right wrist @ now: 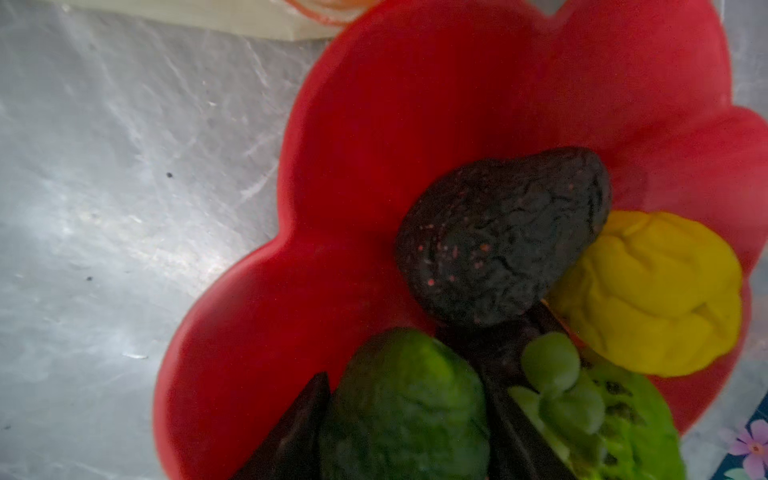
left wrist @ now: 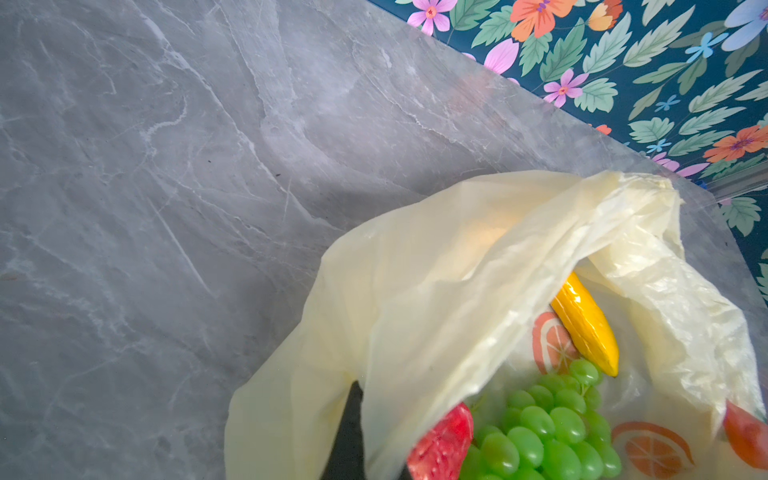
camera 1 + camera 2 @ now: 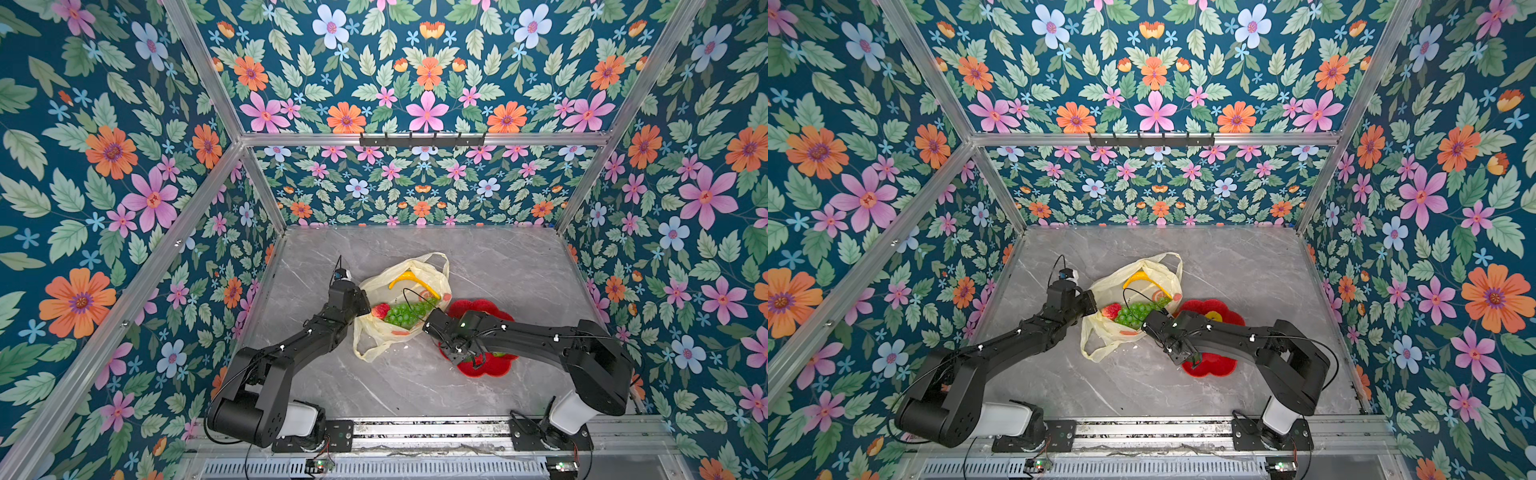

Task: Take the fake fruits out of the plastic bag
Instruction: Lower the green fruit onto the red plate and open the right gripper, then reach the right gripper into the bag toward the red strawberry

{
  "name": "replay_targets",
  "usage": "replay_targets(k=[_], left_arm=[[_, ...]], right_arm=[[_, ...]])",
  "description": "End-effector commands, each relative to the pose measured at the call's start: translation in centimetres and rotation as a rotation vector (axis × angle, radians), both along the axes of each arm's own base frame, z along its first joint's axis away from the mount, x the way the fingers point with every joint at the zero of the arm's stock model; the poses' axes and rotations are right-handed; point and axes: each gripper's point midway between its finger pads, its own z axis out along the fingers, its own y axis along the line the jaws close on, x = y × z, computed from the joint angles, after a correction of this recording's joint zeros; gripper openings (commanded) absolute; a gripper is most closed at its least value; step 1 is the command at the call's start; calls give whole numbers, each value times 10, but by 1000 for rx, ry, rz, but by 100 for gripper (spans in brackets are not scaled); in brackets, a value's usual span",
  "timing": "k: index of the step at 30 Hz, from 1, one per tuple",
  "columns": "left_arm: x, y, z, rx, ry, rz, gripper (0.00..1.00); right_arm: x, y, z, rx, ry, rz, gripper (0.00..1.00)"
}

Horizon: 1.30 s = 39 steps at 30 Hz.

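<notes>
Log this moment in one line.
left claw: shut on bag | right claw: astride dark green fruit over plate | in bag: banana, grapes, strawberry | on plate: avocado, lemon, bumpy fruit

Robot test booth, lab-style rig. Aluminium frame [image 3: 415, 139] boxed in by floral-print wall panels [image 3: 415, 83]. Grey marble-look worktop [image 3: 498, 266]. Left arm [image 3: 291, 349] and right arm [image 3: 540, 336] bolted to a metal rail [image 3: 428, 430] along the near edge.

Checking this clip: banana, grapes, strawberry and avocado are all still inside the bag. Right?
Not quite. The avocado is already out, lying on the red plate beside the lemon, as the right wrist view shows. The banana, grapes and strawberry are still inside the bag.
</notes>
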Motion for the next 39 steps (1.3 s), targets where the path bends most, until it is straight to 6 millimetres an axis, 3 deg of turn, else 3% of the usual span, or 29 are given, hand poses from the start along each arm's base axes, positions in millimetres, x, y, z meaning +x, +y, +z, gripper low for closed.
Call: replay_targets(k=[1,4,17,18,22,25,31,39], left_arm=[[2,2,2,4,-13,7,0],[2,1,2,4,-11,5,0],[1,1,-1,7,1,2,0],[1,1,0,7,-1,1,0],[-1,2,-1,8,3,2,0],[-4,3,-3,6,10,3,0],[-12,5,-13,-2,34,8,0],[-22,12,-30,30,94,27,0]], right_arm=[[3,-3,2,-20,-24,0,60],[3,-4,-6,-52,-7,1,61],[4,8,7,-2,-13,8,62],[5,11,19,36,-33,9,62],[8,22,38,103,-46,3,62],[12,42,57,205,-54,-19,62],[29,112,93,493,-38,-57,61],[61,174,88,620,67,-228,61]])
